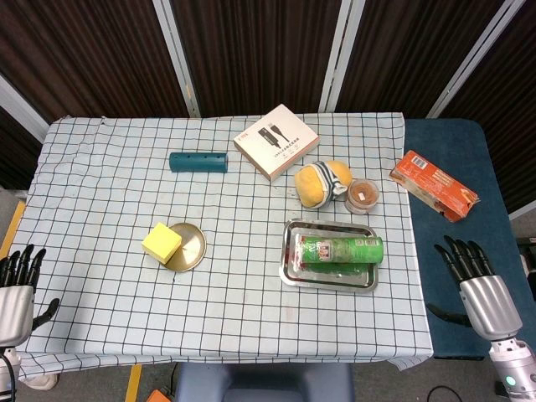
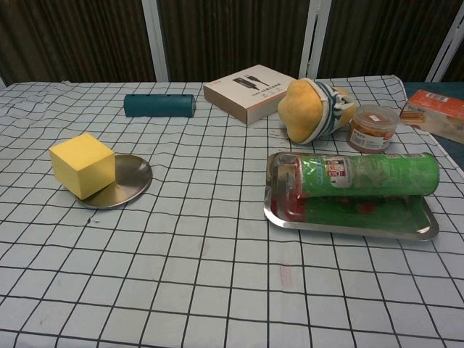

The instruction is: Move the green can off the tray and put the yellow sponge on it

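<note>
A green can [image 1: 339, 249] [image 2: 366, 176] lies on its side in a steel tray [image 1: 290, 274] [image 2: 348, 225] right of the table's middle. The yellow sponge [image 1: 162, 243] [image 2: 82, 164] rests on the left edge of a small round metal plate [image 1: 191, 247] [image 2: 127, 185]. My left hand [image 1: 15, 289] hovers off the table's front left corner, fingers spread, holding nothing. Off the front right corner, my right hand [image 1: 475, 280] is likewise spread and empty. Neither hand appears in the chest view.
A teal case [image 1: 198, 162] [image 2: 159, 105], a white box [image 1: 275, 141] [image 2: 254, 93], a yellow plush toy [image 1: 321, 182] [image 2: 313, 109] and a small lidded tub [image 1: 363, 195] [image 2: 373, 127] sit toward the back. An orange box [image 1: 433, 185] [image 2: 438, 112] lies at the far right.
</note>
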Controlling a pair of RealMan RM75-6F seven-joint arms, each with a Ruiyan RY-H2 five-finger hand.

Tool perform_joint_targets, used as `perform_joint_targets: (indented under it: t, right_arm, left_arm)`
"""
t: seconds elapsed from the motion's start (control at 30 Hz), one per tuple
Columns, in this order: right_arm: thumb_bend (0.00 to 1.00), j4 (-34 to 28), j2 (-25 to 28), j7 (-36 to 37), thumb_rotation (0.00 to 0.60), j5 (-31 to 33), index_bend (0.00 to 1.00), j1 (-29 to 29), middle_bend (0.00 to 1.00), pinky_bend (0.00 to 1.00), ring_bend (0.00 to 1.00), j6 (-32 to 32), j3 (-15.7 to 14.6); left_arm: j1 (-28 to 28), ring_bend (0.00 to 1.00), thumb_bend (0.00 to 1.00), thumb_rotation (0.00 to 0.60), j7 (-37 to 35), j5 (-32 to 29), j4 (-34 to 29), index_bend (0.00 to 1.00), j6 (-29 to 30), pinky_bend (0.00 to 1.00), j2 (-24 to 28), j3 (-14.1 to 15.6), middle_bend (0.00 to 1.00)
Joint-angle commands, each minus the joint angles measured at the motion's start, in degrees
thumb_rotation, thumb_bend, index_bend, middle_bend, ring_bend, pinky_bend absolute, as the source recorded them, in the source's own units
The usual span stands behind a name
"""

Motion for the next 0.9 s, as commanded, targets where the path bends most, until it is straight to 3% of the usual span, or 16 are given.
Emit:
perform_joint_targets:
  t: [0.03,0.53,0.73,0.9]
  right_arm:
    - [0.03,-0.6,0.6,0.8,0.600,0.5,0.00,0.1,0.00,0.00,0.00,-0.3,0.1]
    - [0.03,-0.5,0.5,0.1,0.600,0.2,0.00,0.7,0.00,0.00,0.00,-1.8,-0.5]
    - [0.03,-1.8,1.0,3.4,0.600,0.2,0.00,4.8,0.04,0.00,0.03,-7.8,-0.1]
    - [0.03,-2.7,-1.2,-2.8,0.600,0.9,0.09,9.2,0.11,0.01,0.10,-11.8,2.6]
  left_arm:
    - [-0.1,0.00,0.26,0.600,-0.2,0.7,0.3,0.00,0.3,0.11,-0.5,0.1,0.00]
    - [-0.7,0.00,0.26,0.600,-1.2,0.2,1.1,0.00,-1.3,0.11,-0.5,0.0,0.00]
    - [-0.7,0.00,0.25,0.600,-0.4,0.6,0.9,0.00,-1.3,0.12,-0.4,0.2,0.00]
    - [-0.7,0.00,0.25,0.600,0.7,-0.1,1.5,0.00,-1.6,0.12,-0.5,0.1,0.00]
